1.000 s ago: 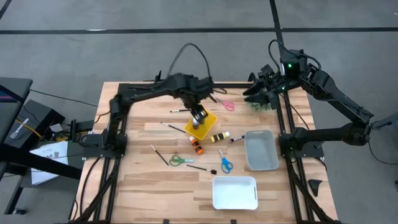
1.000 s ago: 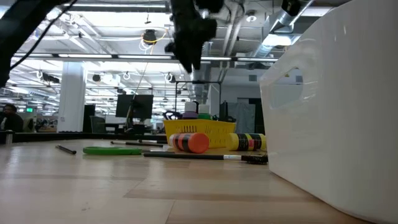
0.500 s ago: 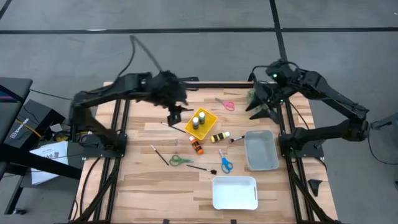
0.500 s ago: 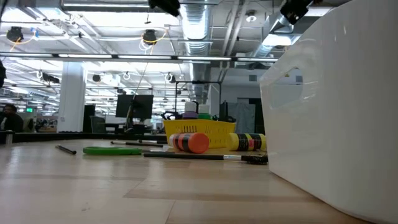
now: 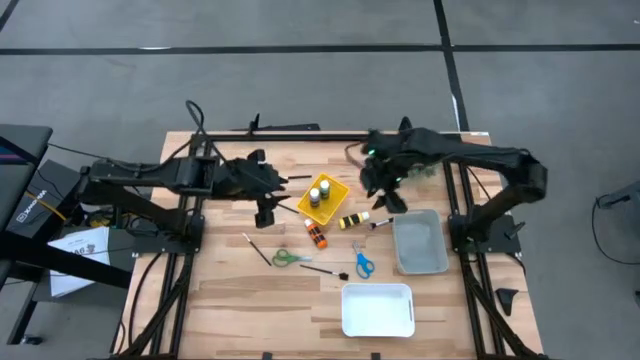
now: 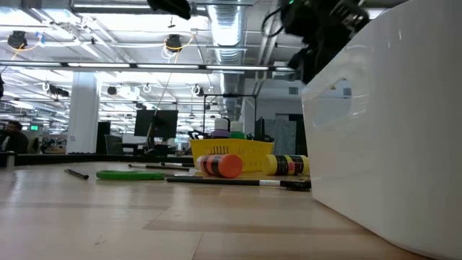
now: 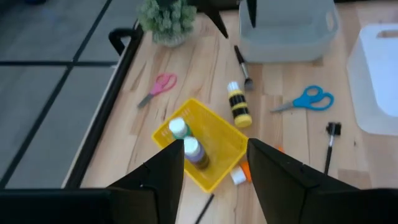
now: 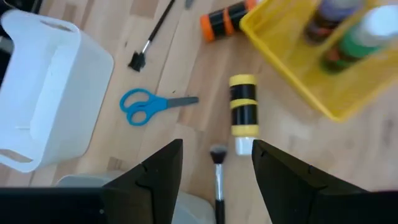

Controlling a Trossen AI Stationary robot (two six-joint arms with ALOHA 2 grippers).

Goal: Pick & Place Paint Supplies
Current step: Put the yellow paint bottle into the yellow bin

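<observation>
A yellow basket [image 5: 325, 197] near the table's middle holds a green bottle [image 7: 178, 129] and a purple bottle [image 7: 193, 151], both upright. A yellow bottle with black bands [image 5: 352, 220] and an orange bottle [image 5: 316, 236] lie on the wood beside it. Thin dark brushes [image 5: 325, 270] lie scattered about. My left gripper [image 5: 272, 198] hangs open left of the basket, above the table. My right gripper [image 5: 383, 199] hangs open and tipped downward, above the yellow bottle [image 8: 243, 104] and a brush [image 8: 218, 168], clear of both.
A grey bin [image 5: 420, 241] stands right of the supplies and a white bin [image 5: 378, 309] sits near the front edge. Green [image 5: 290, 258], blue [image 5: 362, 263] and pink scissors [image 5: 365, 168] lie on the wood. A small plant [image 5: 418, 170] stands at the far right.
My left gripper has drawn back from over the yellow basket toward the table's left edge. My right gripper has swung from the far right corner by the plant down and toward the table's middle, tipping downward, and now hangs over the yellow bottle. Nothing on the table has moved.
</observation>
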